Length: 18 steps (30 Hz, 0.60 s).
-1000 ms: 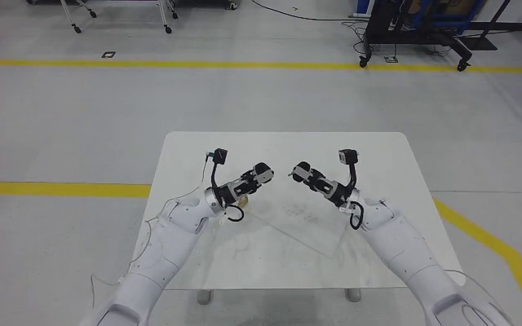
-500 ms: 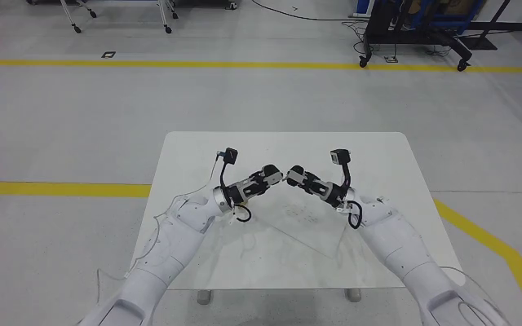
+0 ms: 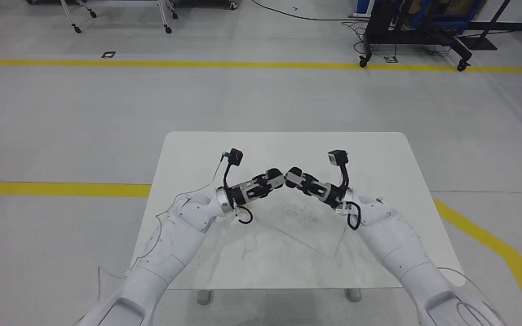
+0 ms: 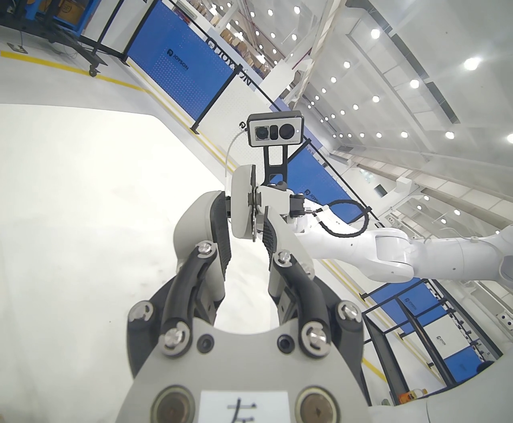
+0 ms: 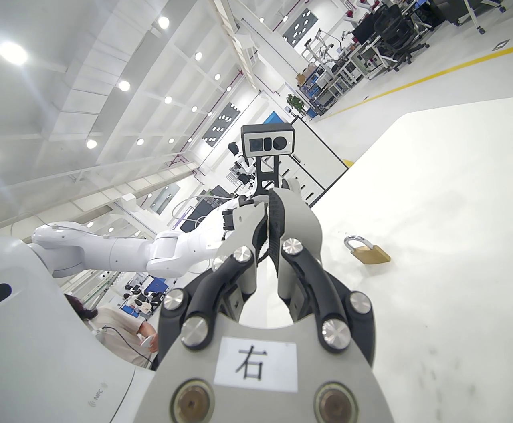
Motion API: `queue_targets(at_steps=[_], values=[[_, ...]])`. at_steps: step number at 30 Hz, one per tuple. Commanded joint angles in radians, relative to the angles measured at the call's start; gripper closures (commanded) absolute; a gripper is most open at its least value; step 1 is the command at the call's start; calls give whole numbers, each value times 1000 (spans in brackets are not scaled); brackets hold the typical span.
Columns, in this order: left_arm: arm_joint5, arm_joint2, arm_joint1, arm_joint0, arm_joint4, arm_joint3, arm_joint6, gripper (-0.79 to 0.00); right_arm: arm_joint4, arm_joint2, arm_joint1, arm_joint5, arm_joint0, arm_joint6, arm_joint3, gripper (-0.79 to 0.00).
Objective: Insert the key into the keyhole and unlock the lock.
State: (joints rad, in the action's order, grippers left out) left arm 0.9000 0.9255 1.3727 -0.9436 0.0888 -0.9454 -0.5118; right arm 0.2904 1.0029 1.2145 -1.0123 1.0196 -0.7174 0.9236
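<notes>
While the right pincer (image 5: 268, 204), pressed closed, is set between the spread left pincer's (image 4: 240, 214) fingers, a silver-shackled brass padlock (image 5: 366, 250) is seen lying apart on the white worktop (image 5: 441, 180).

Big hall, pale grey glossy floor (image 3: 269, 98) w/ yellow lines (image 3: 245, 63) running across. White tabletop (image 3: 375, 155) w/ rounded corners mid-floor. Black wheeled frame (image 3: 416, 37) at far right, rack legs on casters (image 3: 167, 27) at far left. Blue panels (image 4: 180, 64) in black frames along one side. High white ceiling (image 4: 400, 120) w/ beams, rows of round lamps (image 4: 375, 34), all lit. Other side: desks, black office chairs (image 5: 394, 24), potted plant (image 5: 295, 102), white cabinet (image 5: 320, 168) w/ dark edging.
</notes>
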Motion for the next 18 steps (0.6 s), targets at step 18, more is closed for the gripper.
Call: queue_targets(at_steps=[18], values=[[7, -7, 0, 15, -7, 24, 0, 0, -14, 52, 16, 0, 7, -40, -4, 0]])
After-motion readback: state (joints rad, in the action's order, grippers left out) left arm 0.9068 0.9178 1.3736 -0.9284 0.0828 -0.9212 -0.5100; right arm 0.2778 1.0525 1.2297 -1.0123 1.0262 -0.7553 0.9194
